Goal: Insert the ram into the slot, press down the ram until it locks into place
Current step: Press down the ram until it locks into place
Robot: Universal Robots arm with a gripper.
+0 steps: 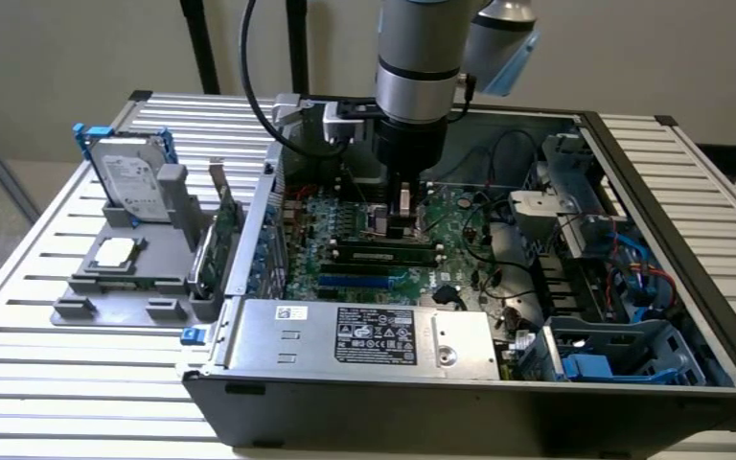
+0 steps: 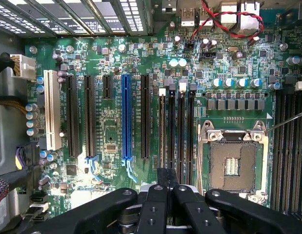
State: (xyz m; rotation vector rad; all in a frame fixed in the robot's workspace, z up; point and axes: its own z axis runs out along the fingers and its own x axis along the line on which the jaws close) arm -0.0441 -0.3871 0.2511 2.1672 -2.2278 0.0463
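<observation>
A thin green ram lies lengthwise along the black memory slots on the motherboard, and looks seated in one of them. My gripper hangs straight down just above and behind that stick, near its middle. In the wrist view the parallel black slots run toward my gripper. Its two black fingers are pressed together and I see nothing between them. Whether the fingertips touch the ram is hidden.
Beside the memory slots are the bright blue slot and the open CPU socket. The case wall and power supply hem in the board. A hard drive and an expansion card stand on a grey fixture at the exterior view's left.
</observation>
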